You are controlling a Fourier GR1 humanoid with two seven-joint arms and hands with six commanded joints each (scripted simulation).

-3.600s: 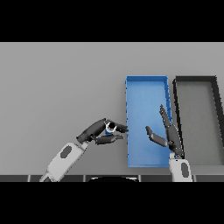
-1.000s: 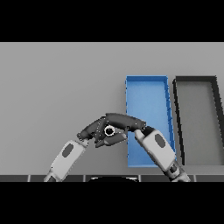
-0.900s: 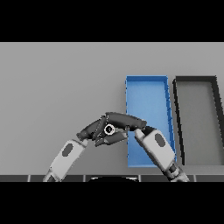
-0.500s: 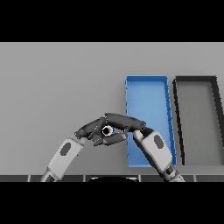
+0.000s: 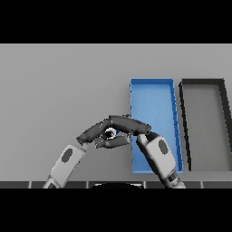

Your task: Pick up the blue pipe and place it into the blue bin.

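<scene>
Only the pale ring end of the blue pipe (image 5: 111, 132) shows, held above the table just left of the blue bin (image 5: 135, 102). My left hand (image 5: 92, 133) comes in from the lower left with its fingers curled round the pipe. From the lower right, my right hand (image 5: 129, 123) reaches across the bin's near left corner. Its fingers lie over the pipe's top and a thumb sits beneath, so both hands grip the pipe. Most of the pipe's body is hidden by the fingers.
A black bin (image 5: 183, 108) stands directly right of the blue bin, both long and running away from me. My right forearm (image 5: 158, 154) covers the blue bin's near end. Bare grey table (image 5: 63, 86) stretches to the left and back.
The right hand has swung from over the blue bin leftward onto the pipe in the left hand. Over the last second both hands drifted slightly left and up together.
</scene>
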